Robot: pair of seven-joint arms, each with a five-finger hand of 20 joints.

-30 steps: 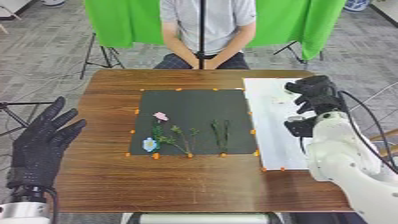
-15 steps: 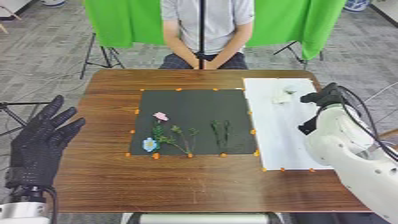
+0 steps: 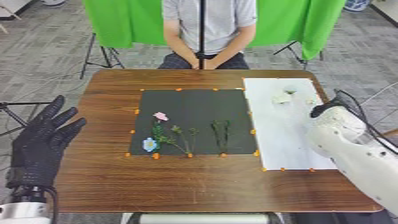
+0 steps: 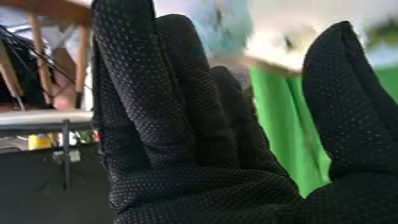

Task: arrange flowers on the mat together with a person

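Observation:
In the head view, my left hand [image 3: 43, 142] is held at the table's left edge with fingers straight and spread. My right hand [image 3: 329, 106] is at the table's right edge, partly hidden by its arm; in the right wrist view that hand [image 4: 200, 187] has straight fingers and the thumb apart, holding nothing. The dark mat [image 3: 191, 107] bears a pink flower [image 3: 161, 116], a blue flower [image 3: 149, 144], a branching green sprig [image 3: 182, 140] and thin green stems [image 3: 220, 136]. Pale flowers [image 3: 281, 99] lie toward the far end of the white sheet [image 3: 284, 135], left of my right hand.
Orange tabs [image 3: 155, 156] mark the edges of the mat and sheet on the brown table [image 3: 178, 187]. A thin dark pole [image 3: 202, 35] stands beyond the far edge, before a green cloth [image 3: 124, 25].
My right hand and arm have moved rightward off the white sheet to its edge, uncovering the pale flowers there. The left hand and the flowers on the dark mat stay as they were.

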